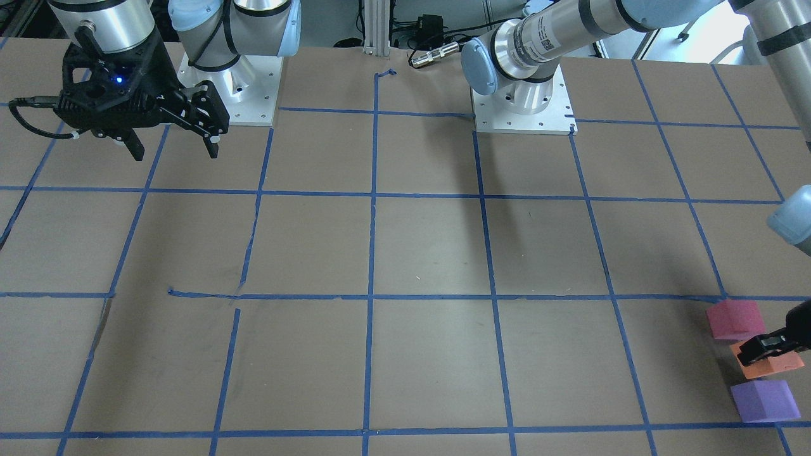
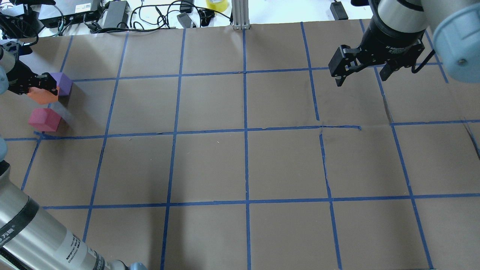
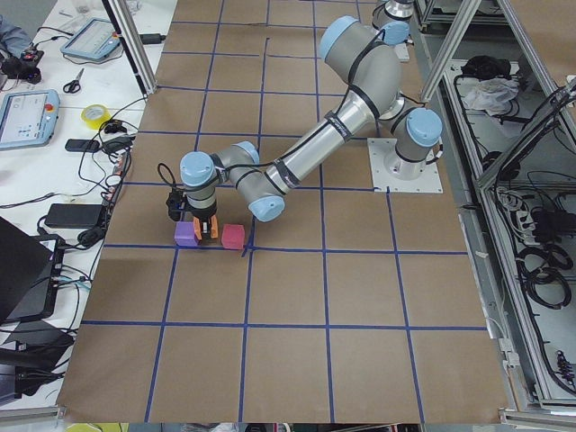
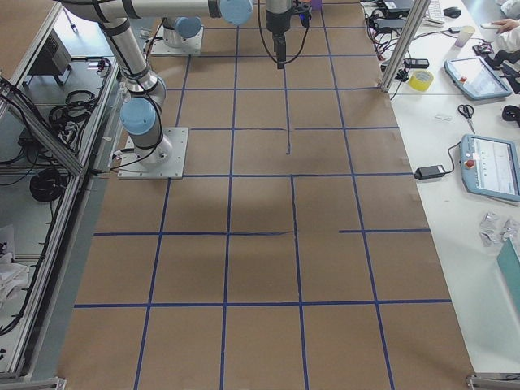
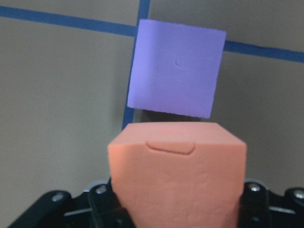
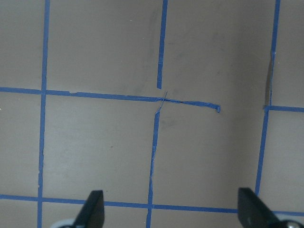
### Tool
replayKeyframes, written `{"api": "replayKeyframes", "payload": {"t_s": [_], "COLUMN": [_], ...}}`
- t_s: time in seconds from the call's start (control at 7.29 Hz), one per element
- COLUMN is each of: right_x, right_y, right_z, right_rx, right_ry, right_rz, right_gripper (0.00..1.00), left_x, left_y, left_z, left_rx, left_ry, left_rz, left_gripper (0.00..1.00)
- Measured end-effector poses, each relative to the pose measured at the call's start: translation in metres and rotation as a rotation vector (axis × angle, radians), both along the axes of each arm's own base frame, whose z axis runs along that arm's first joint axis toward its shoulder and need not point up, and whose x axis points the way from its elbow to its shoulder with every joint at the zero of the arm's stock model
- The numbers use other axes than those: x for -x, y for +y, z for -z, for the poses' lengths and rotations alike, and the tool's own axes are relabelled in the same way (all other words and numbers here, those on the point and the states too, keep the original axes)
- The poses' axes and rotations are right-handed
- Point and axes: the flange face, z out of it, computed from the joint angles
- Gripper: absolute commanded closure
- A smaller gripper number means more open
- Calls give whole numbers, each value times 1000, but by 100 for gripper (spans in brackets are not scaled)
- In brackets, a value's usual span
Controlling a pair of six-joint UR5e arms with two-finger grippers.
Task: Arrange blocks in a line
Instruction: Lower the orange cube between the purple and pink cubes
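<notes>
Left wrist-mounted view shows the left hand clenched on the orange block, just beside the purple block, the reddish-pink block near its other side, at the table's left end. Placing seems underway; next, probably release and lift straight. The right hand hangs released.

The table is covered with brown paper and marked into squares by blue tape lines (one line is torn and crooked right of the middle), under bright, even light that throws soft shadows. At its far edge an aluminium post stands among a tangle of black cables and a yellow tape roll. Alongside runs a white bench with a tablet and scissors.
</notes>
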Motion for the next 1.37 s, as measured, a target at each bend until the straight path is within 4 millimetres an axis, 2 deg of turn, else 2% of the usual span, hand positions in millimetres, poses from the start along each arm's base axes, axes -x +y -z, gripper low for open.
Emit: {"api": "replayKeyframes", "payload": {"t_s": [0.69, 1.1, 1.37], "right_x": [0, 0, 0], "right_y": [0, 0, 0], "right_z": [0, -1, 0], "right_rx": [0, 3, 2], "right_ry": [1, 0, 0], "right_rz": [-3, 4, 4], "right_gripper": [0, 0, 0], "left_x": [1, 4, 4], "left_y": [0, 4, 4], "left_z": [36, 47, 47], "left_rx": [-26, -20, -10], "left_ry": [16, 7, -4], "left_rz": [29, 73, 103], "left_gripper": [75, 75, 75]}}
